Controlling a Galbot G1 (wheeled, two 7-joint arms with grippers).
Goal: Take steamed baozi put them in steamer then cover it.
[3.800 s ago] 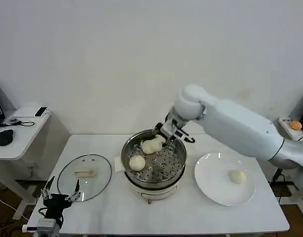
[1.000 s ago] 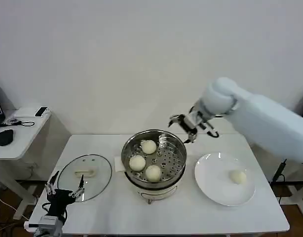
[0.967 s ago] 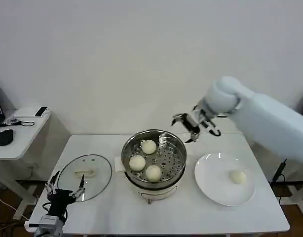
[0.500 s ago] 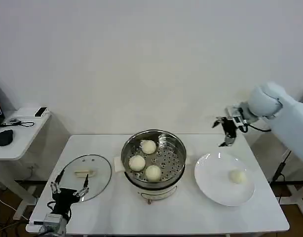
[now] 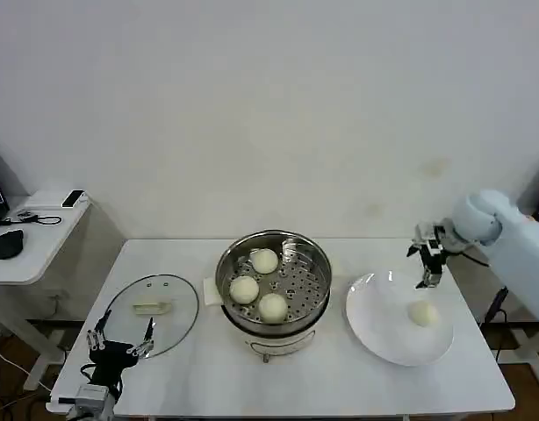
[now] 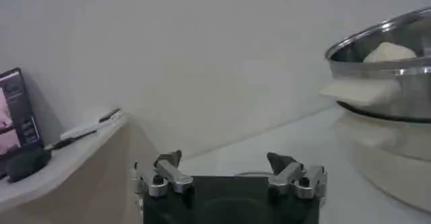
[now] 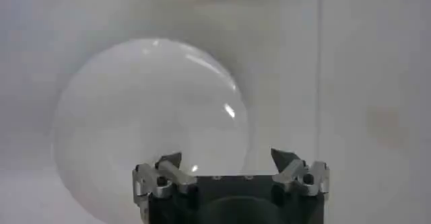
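Baozi is what the right claw (image 5: 425,266) has to reach next: one small, round, cream-white steamed bun (image 5: 420,313) lies alone on the flat white round plate (image 5: 375,323) near the table's right edge. In the head view that claw hangs in the air over the plate's far rim, its two dark fingers parted and holding nothing, pointing down. The bun lies below the claw and a little toward the table's near edge, so the coming move, as I judge it, is a short drop with a small pull toward the front. The bun is round, with no long axis to line the fingers up with. In the right wrist view the spread fingertips (image 7: 168,161) frame the white plate (image 7: 101,104) beneath them.

Farther out, at the table's middle, stands the round shiny stainless-steel steamer (image 5: 274,282) on its white base, with three more cream-white buns (image 5: 272,306) resting apart from one another on its perforated tray. Near the left edge the round clear glass cover (image 5: 151,315) with metal rim and pale oblong handle lies flat on the white table (image 5: 340,386).

The left claw (image 5: 120,344) waits raised at the near left corner, just at the cover's near rim, fingers spread and empty; its wrist view shows the steamer (image 6: 397,40) off to one side. The right arm is far nearer the last bun; the left is nearer the cover.
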